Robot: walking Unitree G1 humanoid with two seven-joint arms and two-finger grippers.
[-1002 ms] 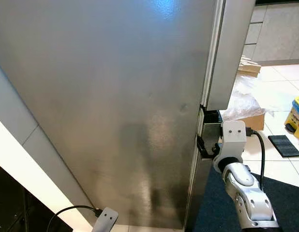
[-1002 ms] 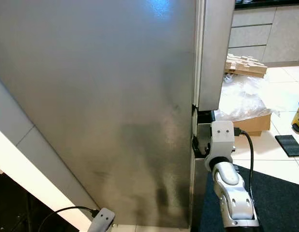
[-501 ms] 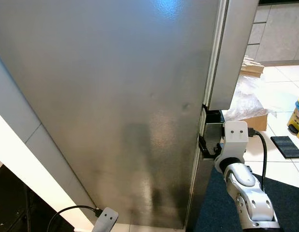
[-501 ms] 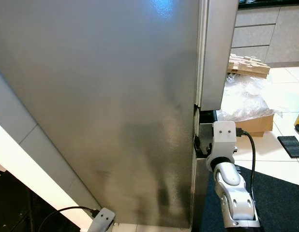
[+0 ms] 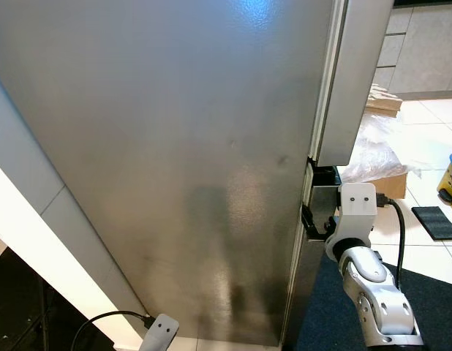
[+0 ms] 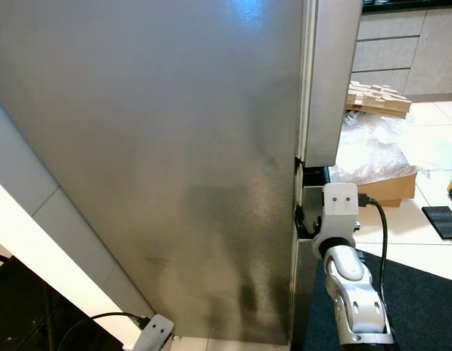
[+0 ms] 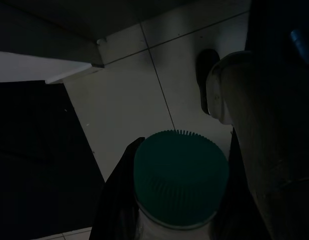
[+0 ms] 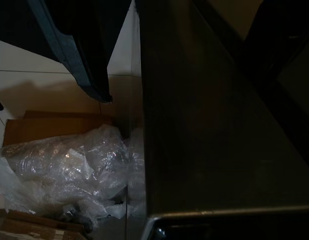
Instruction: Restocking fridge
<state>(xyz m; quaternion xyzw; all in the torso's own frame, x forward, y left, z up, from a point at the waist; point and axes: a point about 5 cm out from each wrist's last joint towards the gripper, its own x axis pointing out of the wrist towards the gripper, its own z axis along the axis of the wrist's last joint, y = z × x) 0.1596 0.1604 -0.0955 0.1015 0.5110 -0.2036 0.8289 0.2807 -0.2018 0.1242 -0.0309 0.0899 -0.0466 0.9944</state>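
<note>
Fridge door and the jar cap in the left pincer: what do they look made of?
The fridge door looks like brushed stainless steel: grey, faint grain, soft ceiling-light glare. The cap on the jar held by the left pincer looks like green moulded plastic, judging by its ribbed rim, though that view is dim.

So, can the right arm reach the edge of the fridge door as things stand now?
Probably yes. The right tool is already at the gap beside the fridge door, below the upper door, with nothing between them. Whether it grips the edge cannot be told.
</note>
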